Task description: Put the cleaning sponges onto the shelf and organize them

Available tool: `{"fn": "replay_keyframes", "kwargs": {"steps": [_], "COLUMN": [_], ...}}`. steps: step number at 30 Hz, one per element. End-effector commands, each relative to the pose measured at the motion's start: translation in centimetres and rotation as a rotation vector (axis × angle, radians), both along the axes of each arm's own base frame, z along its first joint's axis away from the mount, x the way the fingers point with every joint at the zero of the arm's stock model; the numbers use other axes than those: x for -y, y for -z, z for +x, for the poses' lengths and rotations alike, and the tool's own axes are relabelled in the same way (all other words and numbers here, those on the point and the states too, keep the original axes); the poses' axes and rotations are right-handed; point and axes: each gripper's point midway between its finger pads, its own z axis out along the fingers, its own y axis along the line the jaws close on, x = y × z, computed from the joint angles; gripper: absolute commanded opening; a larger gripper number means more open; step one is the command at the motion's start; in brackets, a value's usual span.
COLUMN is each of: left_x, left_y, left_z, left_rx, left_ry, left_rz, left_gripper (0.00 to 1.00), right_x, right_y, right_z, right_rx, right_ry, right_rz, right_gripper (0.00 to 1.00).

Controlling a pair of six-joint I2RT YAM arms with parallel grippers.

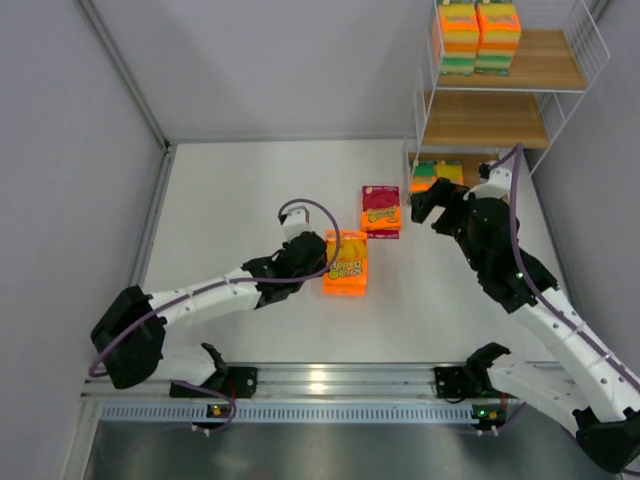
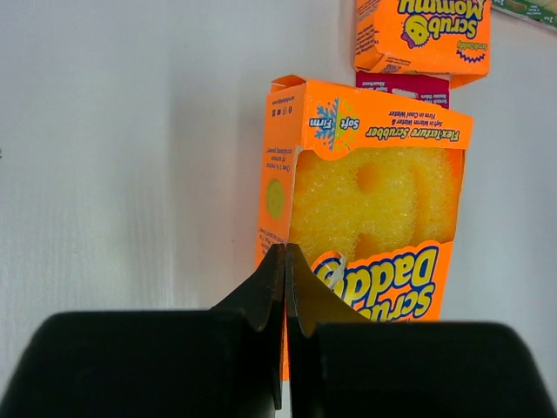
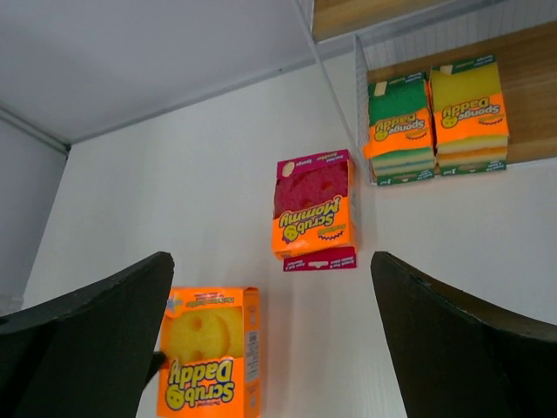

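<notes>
An orange Scrub Daddy sponge box (image 1: 346, 262) (image 2: 365, 218) (image 3: 209, 361) lies flat on the white table. My left gripper (image 1: 320, 257) (image 2: 285, 254) is shut with nothing between its fingers, its tips at the box's left edge. Just beyond lies a magenta-topped Scrub Mommy pack (image 1: 381, 210) (image 2: 422, 35) (image 3: 315, 209). The right gripper (image 1: 430, 205) (image 3: 271, 261) hangs wide open and empty above the table, in front of the shelf (image 1: 485, 120) (image 3: 522, 61). Two green and yellow sponge packs (image 3: 399, 126) (image 3: 470, 113) lie on the bottom board. Two stacks of packs (image 1: 460, 35) (image 1: 497, 35) sit on the top board.
The shelf's white wire frame (image 1: 418, 105) stands at the back right against the grey wall. The middle board holds nothing that I can see. Grey walls (image 1: 70, 150) close the table on the left and behind. The arm bases sit on a metal rail (image 1: 320, 385) at the near edge.
</notes>
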Motion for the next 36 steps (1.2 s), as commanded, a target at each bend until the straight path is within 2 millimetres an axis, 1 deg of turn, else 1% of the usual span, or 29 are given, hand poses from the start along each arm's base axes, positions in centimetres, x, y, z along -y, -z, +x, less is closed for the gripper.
{"fn": "replay_keyframes", "kwargs": {"steps": [1, 2, 3, 4, 5, 6, 7, 8, 9, 10, 11, 12, 13, 15, 16, 17, 19, 21, 23, 26, 27, 33, 34, 36], "left_x": [0.8, 0.8, 0.8, 1.0, 1.0, 0.9, 0.9, 1.0, 1.0, 1.2, 1.3, 1.5, 1.7, 2.3, 2.4, 2.5, 2.9, 3.3, 3.5, 3.7, 3.8, 4.1, 4.2, 4.3], "left_y": [-3.7, -3.4, -3.6, -3.3, -3.1, -2.5, -2.3, -2.0, -2.0, -2.0, -2.1, -2.2, -2.4, -3.1, -3.1, -3.4, -3.7, -4.3, -4.9, -5.7, -6.3, -7.8, -8.4, -8.8], "left_z": [2.1, 2.5, 2.7, 2.5, 2.4, 2.2, 2.2, 2.1, 2.1, 2.1, 2.0, 2.0, 2.0, 2.0, 2.0, 2.0, 1.7, 1.7, 1.7, 1.8, 2.0, 2.2, 2.2, 2.2], "left_rx": [0.053, 0.041, 0.033, 0.021, 0.010, -0.003, -0.013, -0.021, -0.022, -0.024, -0.028, -0.029, -0.027, -0.021, -0.022, -0.019, -0.021, -0.017, -0.011, -0.005, 0.002, 0.019, 0.025, 0.030], "left_ry": [0.016, 0.014, 0.006, 0.007, 0.001, -0.006, -0.012, -0.010, -0.010, -0.011, -0.005, 0.004, 0.014, 0.044, 0.053, 0.060, 0.081, 0.098, 0.106, 0.100, 0.098, 0.098, 0.103, 0.108], "left_rz": [-0.034, -0.015, -0.011, -0.022, -0.031, -0.033, -0.042, -0.040, -0.042, -0.049, -0.055, -0.060, -0.061, -0.067, -0.068, -0.073, -0.086, -0.097, -0.113, -0.138, -0.151, -0.187, -0.198, -0.208], "left_gripper": [0.00, 0.00, 0.00, 0.00, 0.00, 0.00, 0.00, 0.00, 0.00, 0.00, 0.00, 0.00, 0.00, 0.00, 0.00, 0.00, 0.00, 0.00, 0.00, 0.00, 0.00, 0.00, 0.00, 0.00], "right_x": [-2.5, -3.0, -3.4, -3.9, -4.5, -4.6, -4.7, -5.2, -5.7, -5.9, -6.7, -7.0, -7.3, -7.9, -8.0, -8.6, -9.2, -9.6, -10.1, -10.5, -10.5, -10.4, -10.5, -10.6], "right_y": [3.3, 4.1, 4.7, 6.8, 8.0, 9.5, 11.5, 11.6, 12.5, 13.6, 12.5, 12.5, 13.3, 12.9, 13.1, 13.2, 13.6, 13.9, 13.3, 13.3, 13.5, 15.1, 15.2, 15.3], "right_z": [-1.0, -1.3, -1.9, -2.0, -2.3, -2.2, -2.4, -2.2, -2.3, -2.5, -2.3, -2.4, -2.7, -2.7, -2.7, -3.1, -3.2, -3.3, -3.5, -3.9, -4.0, -4.8, -4.9, -4.8], "right_rx": [-0.048, -0.051, -0.049, -0.067, -0.086, -0.121, -0.169, -0.162, -0.186, -0.214, -0.166, -0.157, -0.168, -0.147, -0.149, -0.161, -0.175, -0.181, -0.167, -0.177, -0.182, -0.232, -0.233, -0.234], "right_ry": [-0.173, -0.198, -0.225, -0.236, -0.267, -0.263, -0.256, -0.270, -0.284, -0.281, -0.303, -0.310, -0.317, -0.335, -0.335, -0.370, -0.392, -0.413, -0.436, -0.453, -0.449, -0.425, -0.428, -0.425], "right_rz": [-0.003, 0.022, 0.054, 0.086, 0.094, 0.095, 0.112, 0.129, 0.144, 0.179, 0.229, 0.261, 0.299, 0.340, 0.346, 0.348, 0.345, 0.354, 0.389, 0.411, 0.406, 0.385, 0.384, 0.380], "right_gripper": [0.99, 1.00, 0.99, 0.99, 0.99, 0.99, 0.99, 0.98, 0.95, 0.95, 0.94, 0.94, 0.94, 0.94, 0.95, 0.96, 0.99, 0.99, 0.99, 0.99, 0.99, 0.99, 0.99, 0.99]}}
